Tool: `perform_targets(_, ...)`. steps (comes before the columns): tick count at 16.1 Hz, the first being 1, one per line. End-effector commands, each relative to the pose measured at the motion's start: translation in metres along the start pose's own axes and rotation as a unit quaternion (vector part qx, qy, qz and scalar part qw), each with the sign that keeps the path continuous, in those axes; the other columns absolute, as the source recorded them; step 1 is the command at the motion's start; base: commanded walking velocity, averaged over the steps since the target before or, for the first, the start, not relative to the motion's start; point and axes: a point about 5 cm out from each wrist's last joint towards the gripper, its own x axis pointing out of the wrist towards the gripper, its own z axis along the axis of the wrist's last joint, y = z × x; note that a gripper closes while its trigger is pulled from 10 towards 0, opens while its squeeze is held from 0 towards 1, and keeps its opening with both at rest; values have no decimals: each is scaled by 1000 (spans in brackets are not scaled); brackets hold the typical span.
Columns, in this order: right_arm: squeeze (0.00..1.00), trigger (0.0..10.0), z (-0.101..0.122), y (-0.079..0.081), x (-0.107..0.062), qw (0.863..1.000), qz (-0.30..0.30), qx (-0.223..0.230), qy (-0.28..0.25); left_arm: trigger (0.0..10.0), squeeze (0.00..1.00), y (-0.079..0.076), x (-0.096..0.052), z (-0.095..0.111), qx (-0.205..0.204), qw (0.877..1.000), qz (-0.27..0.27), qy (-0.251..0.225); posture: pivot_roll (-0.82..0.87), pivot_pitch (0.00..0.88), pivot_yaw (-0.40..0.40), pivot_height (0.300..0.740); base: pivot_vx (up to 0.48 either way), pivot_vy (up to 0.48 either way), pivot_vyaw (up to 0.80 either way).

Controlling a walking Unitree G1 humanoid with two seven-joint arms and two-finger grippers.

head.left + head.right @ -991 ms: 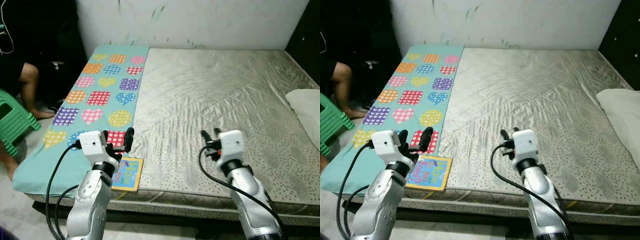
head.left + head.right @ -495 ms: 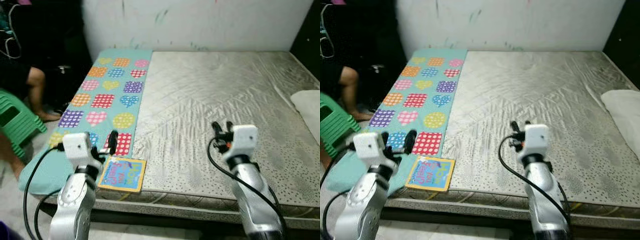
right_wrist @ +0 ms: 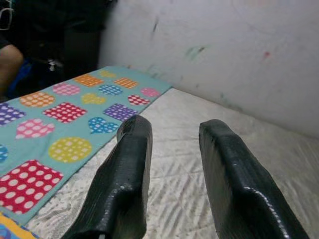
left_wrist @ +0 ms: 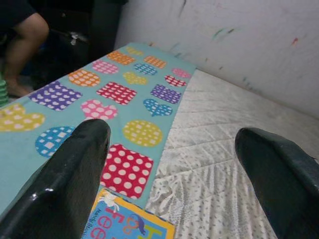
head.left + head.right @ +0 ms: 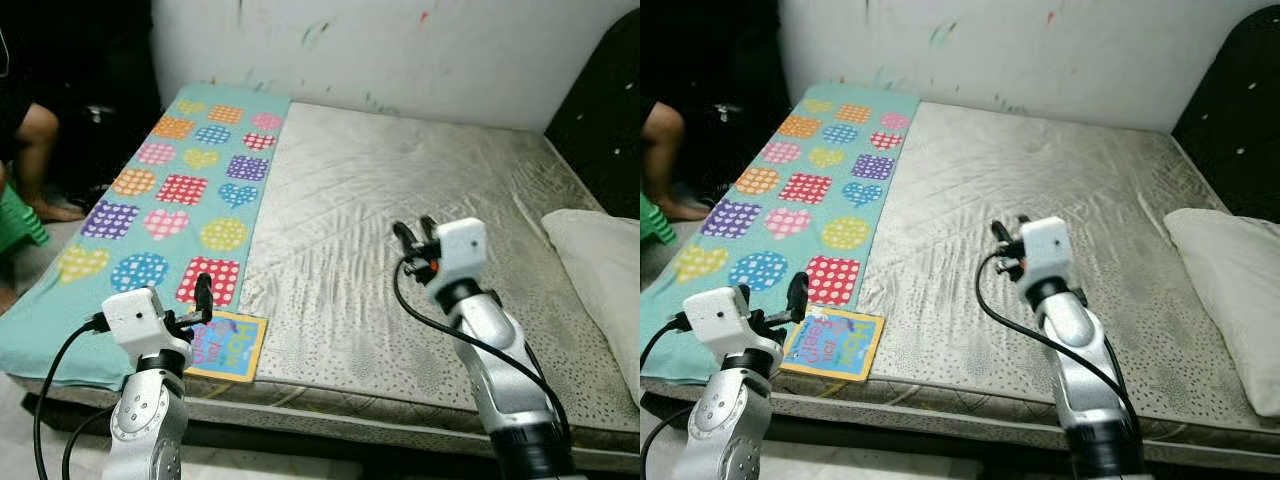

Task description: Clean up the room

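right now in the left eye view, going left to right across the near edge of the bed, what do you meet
left end effector → children's book lying flat at the mattress edge → bare grey mattress → right end effector, held above the mattress → white pillow at the far right.

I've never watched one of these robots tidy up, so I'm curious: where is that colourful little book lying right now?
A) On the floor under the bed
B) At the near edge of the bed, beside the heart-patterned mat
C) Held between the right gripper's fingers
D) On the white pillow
B: the book lies flat at the near edge of the mattress, beside the heart-patterned mat, just ahead of the open left gripper.
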Motion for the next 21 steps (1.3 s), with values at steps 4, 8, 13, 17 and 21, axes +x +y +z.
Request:
perform_targets(4,0,10000,-10,3,-5,1000,-8,17,15,10000,0,4,-9,3,3,1000,-11,3,-87,0,-73,740,0,0,0)
perform_targets(8,0,10000,-15,3,-17,999,-13,21,28,10000,0,3,-5,-1,0,1000,-11,15,-119,0,-53,740,0,0,0)
perform_targets(13,0,10000,-15,5,-19,999,-15,23,30,10000,0,1,-5,1,-4,1000,-22,18,-118,0,-47,740,0,0,0)
perform_targets(17,0,10000,-18,7,-21,999,-15,27,34,10000,0,-2,-4,1,-5,999,-40,18,-114,0,-46,740,0,0,0)
perform_targets(21,0,10000,-18,4,-19,999,-17,23,36,10000,0,-6,-3,2,-26,998,-44,21,-117,0,-43,740,0,0,0)
